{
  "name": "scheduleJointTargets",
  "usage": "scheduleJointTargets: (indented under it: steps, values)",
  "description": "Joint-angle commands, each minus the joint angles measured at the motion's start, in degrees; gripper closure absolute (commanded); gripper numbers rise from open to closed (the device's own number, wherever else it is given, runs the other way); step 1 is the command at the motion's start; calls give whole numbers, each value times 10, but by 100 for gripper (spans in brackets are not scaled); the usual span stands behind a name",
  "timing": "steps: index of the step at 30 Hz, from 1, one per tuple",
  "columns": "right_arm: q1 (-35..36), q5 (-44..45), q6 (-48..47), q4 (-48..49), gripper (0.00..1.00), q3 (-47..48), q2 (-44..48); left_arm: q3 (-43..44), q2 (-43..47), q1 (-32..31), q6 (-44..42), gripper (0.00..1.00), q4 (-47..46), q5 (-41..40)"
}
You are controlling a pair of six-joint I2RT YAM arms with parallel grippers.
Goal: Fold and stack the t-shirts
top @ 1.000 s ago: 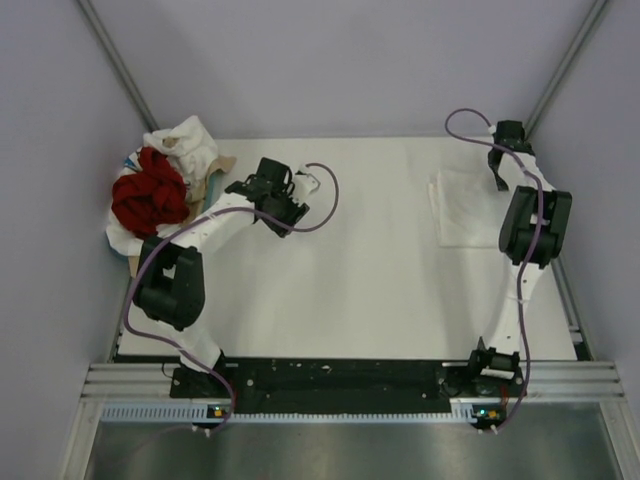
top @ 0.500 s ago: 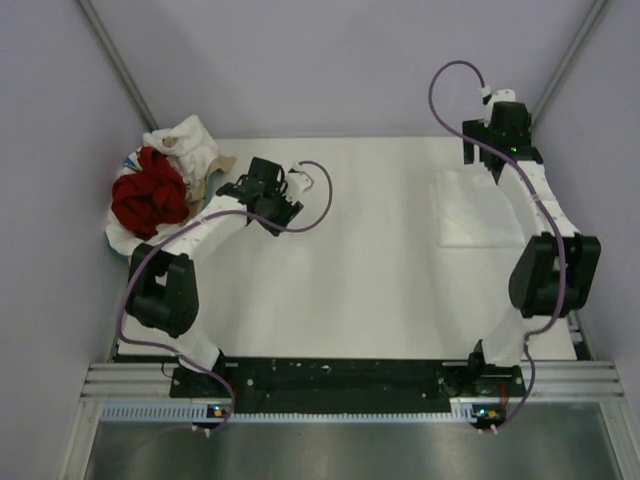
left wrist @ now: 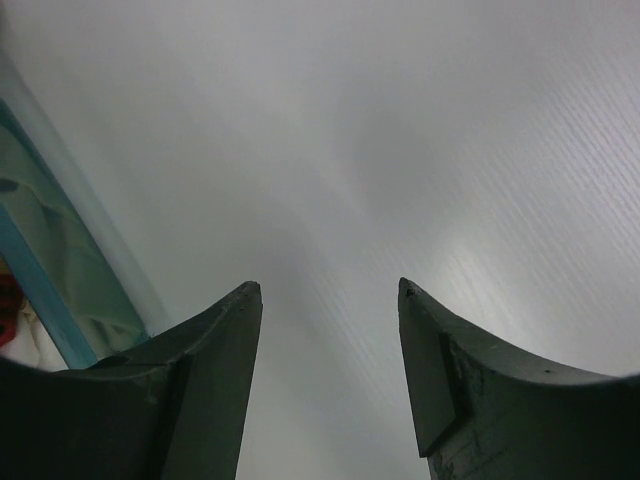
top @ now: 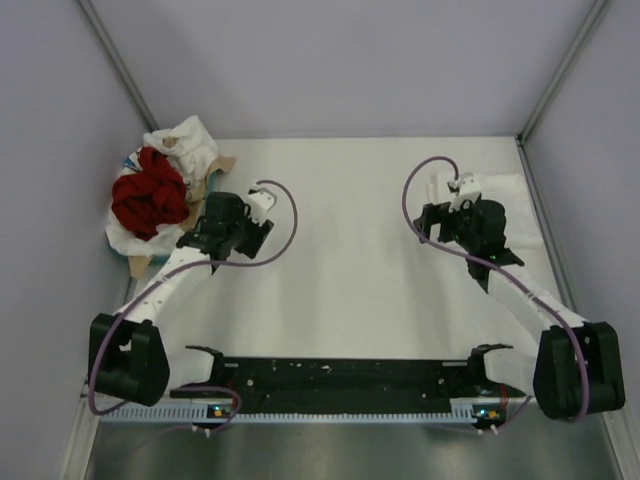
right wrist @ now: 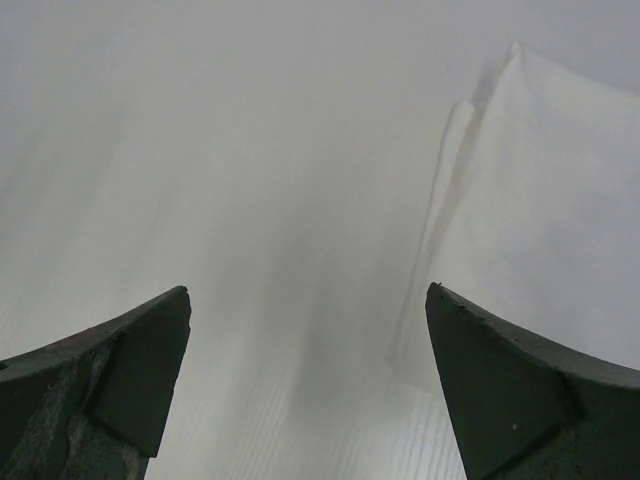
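A heap of crumpled t-shirts lies at the back left: deep red ones (top: 148, 195) in front and a white one (top: 186, 140) behind. A flat folded white t-shirt (top: 512, 192) rests at the back right, and its left edge (right wrist: 540, 200) shows in the right wrist view. My right gripper (top: 446, 218) (right wrist: 308, 290) hovers just left of that folded shirt, open, with only bare table between the jaws. My left gripper (top: 230, 224) (left wrist: 328, 285) hangs over the table just right of the heap, open and holding nothing.
The heap sits in a teal-rimmed tray (left wrist: 40, 290) lined with brown cardboard (top: 222, 163). Purple cables loop from both wrists. Lilac walls close in the white table (top: 350, 280) at the left, back and right.
The right arm drew back from the far right corner toward the middle and its jaws opened wide. The left arm pulled nearer and leftward; its jaws widened slightly.
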State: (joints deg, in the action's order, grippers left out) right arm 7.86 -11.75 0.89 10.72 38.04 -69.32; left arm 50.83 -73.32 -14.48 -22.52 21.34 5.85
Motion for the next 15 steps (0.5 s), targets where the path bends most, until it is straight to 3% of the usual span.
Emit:
scheduleJointTargets:
  steps: [1, 6, 9, 15]
  values:
    - [1, 1, -5, 106, 1, -85, 92, -52, 52, 20, 9, 38, -96, 35]
    - [1, 154, 15, 144, 1, -176, 158, -161, 92, 27, 44, 36, -247, 15]
    - [1, 189, 26, 187, 1, -233, 175, -208, 101, 28, 73, 30, -317, 2]
    - [1, 204, 48, 259, 1, -302, 184, -243, 94, 28, 102, 29, -353, 29]
